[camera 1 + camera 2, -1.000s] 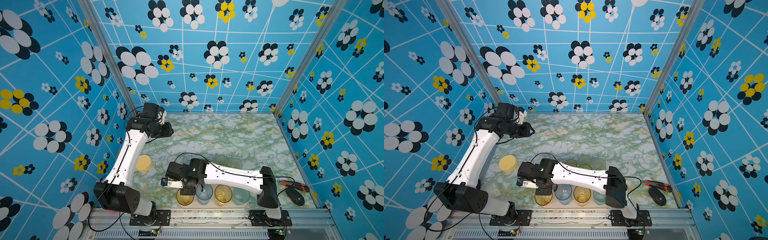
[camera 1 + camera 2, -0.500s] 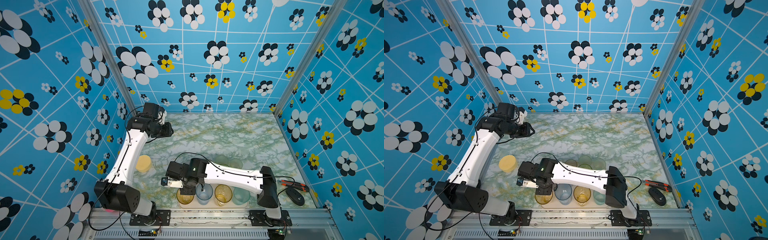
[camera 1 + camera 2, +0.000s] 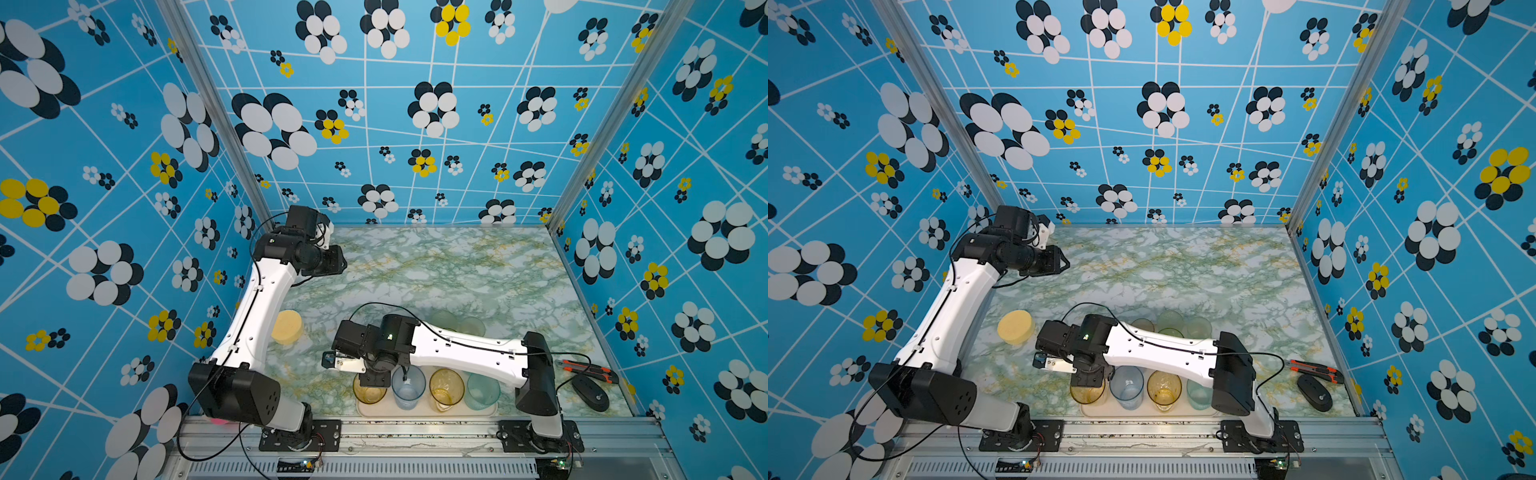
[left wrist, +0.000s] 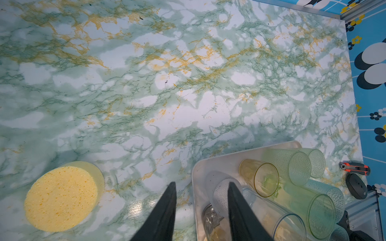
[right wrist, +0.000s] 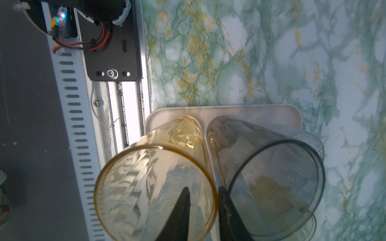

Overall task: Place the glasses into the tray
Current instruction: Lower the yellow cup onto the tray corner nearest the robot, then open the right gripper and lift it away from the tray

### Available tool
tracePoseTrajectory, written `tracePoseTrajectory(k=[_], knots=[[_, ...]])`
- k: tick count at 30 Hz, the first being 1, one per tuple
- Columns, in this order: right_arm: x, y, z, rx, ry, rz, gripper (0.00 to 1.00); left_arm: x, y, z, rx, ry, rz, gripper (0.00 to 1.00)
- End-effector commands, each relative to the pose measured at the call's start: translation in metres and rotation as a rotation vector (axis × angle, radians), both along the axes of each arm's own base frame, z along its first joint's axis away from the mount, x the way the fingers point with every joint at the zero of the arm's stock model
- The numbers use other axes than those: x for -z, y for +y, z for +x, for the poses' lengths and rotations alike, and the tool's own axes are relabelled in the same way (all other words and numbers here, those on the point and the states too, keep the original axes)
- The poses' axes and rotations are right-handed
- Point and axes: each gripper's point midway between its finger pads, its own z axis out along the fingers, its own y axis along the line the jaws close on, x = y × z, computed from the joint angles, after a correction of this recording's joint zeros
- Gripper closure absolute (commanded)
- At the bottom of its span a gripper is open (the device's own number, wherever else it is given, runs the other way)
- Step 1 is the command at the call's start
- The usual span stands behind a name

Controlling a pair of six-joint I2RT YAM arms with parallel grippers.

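the cream tray [image 3: 428, 412] lay flat at the front. tall see-through glasses [image 3: 446, 386] stood upright in it, the front row side by side: yellow, blue, yellow, blue-green.

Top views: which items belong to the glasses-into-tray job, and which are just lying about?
Job: glasses, cream tray.
Lying about: yellow sponge disc, orange box cutter, black mouse.

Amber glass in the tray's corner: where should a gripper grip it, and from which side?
Take the amber glass by its rim from straight above, pinching the wall at the open mouth. It stands upright in the tray corner with the smoky grey glass close beside, so a grasp round its body likely lacks room.
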Motion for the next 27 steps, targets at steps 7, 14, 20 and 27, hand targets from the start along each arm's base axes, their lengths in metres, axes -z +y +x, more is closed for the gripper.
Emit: tracePoseTrajectory(k=[7,14,20,27], knots=[[-0.027,-0.008,0.006,-0.007,-0.029,0.066,0.73,-0.002,0.006,0.000,-0.011,0.008,0.020,0.58],[-0.028,-0.011,0.001,-0.014,-0.011,0.074,0.73,-0.003,0.006,0.001,-0.017,0.008,0.016,0.58],[-0.060,-0.010,0.008,0.031,-0.026,0.180,0.73,0.002,0.006,-0.001,-0.022,0.020,0.019,0.58],[-0.100,-0.030,0.033,0.175,-0.039,0.302,0.73,0.010,0.009,-0.004,-0.033,0.029,0.032,0.58]])
